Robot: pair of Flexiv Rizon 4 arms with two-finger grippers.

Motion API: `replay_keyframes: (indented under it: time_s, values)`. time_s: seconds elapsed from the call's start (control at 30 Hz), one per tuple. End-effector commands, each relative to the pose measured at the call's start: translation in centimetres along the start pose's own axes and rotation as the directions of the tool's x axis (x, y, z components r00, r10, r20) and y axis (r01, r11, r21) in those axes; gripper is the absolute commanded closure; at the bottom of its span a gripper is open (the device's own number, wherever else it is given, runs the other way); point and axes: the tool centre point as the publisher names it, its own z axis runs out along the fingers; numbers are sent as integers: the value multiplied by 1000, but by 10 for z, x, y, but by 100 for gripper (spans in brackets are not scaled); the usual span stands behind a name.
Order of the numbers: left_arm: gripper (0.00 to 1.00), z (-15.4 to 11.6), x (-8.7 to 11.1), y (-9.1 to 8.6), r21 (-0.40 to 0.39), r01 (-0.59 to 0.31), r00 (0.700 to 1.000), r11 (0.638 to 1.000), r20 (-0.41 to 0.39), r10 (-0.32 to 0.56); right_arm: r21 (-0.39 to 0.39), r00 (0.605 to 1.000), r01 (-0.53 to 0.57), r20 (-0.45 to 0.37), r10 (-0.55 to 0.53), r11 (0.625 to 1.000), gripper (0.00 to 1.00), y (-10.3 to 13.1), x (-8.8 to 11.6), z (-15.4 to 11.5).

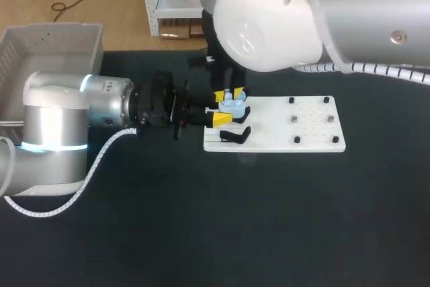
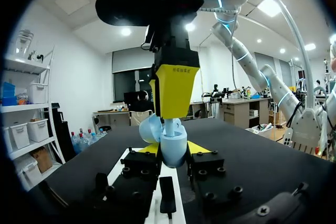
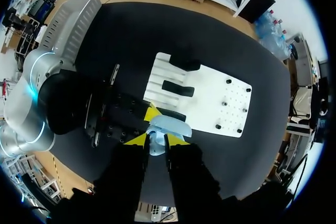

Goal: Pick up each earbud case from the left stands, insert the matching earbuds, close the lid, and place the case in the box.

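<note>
1. Standing far back behind the left pincer, beside its arm at the table's (image 1: 201, 233) edge, is a grey slatted box (image 1: 40, 45).
2. The left pincer (image 1: 220, 107) lies level, pointing across the table. Its yellow tips are closed on a light-blue earbud case (image 2: 173, 150), one tip pressed to each side.
3. The case sits squarely between those tips, held just above the surface below. Its rounded lid (image 2: 148, 127) hangs open to one side.
4. The right pincer (image 3: 156, 141) points straight down onto the case from above. Its fingers grip a small pale earbud (image 2: 169, 127), which touches the case's open top.
5. Under and ahead of the left pincer lies a white board (image 1: 282, 136). A black stand (image 1: 235, 136) sits just beside the tips, with small black pegs further ahead.
</note>
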Motion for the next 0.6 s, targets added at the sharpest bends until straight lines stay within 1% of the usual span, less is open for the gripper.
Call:
replay_keyframes:
  time_s: [0.03, 0.6]
  values:
    - [100, 0, 5, -2, -5, -2, 1000, 1000, 10, 2, 1, 1000, -2, 4, 2, 1000, 100, -1, -1, 2]
    - [100, 0, 5, -2, -5, -2, 1000, 1000, 10, 2, 12, 1000, 4, -17, -4, 1000, 100, 0, -5, 8]
